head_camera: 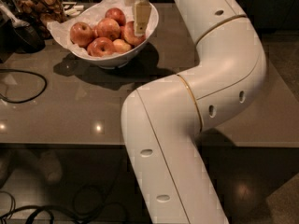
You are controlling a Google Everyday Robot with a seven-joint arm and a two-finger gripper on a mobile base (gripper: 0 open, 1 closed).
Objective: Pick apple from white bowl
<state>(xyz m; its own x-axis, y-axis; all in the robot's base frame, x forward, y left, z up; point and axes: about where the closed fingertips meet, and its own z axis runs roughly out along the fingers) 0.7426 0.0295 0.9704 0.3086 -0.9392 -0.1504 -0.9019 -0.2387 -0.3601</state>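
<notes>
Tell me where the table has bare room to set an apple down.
Bare tabletop in front of the white bowl, between the cable loop and the arm. Crowded: back left, by the jar. The gripper hangs over the bowl's right side.

- The gripper (141,18) hangs at upper centre, above the white bowl (117,59), over the apple (130,37); other apples (102,46) crowd its left.
- A glass jar (37,6) blocks the bowl's upper-left side.
- Bare table (84,118) lies open below the bowl; a black cable (45,84) loops at the left edge.
</notes>
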